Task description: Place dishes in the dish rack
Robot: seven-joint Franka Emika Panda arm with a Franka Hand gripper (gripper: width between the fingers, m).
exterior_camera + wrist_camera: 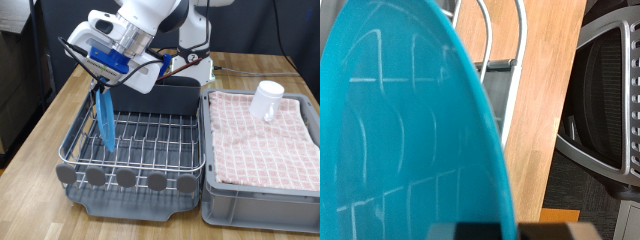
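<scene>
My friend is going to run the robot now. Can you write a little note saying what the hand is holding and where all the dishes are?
Gripper: shut on the blue plate, holding it on edge over the dish rack, at the exterior view's left. The plate's lower edge is down at the wires.
White mug: on the pink cloth in the grey bin, at the exterior view's right.
Spoon: not seen.
Done: plate brought to the rack.
Left: plate not yet released; mug not in the rack.

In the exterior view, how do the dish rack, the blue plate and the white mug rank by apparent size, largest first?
1. Dish rack, clearly the largest.
2. Blue plate, seen edge-on, upright in the rack under the gripper.
3. White mug, though it sits farther back.
</scene>
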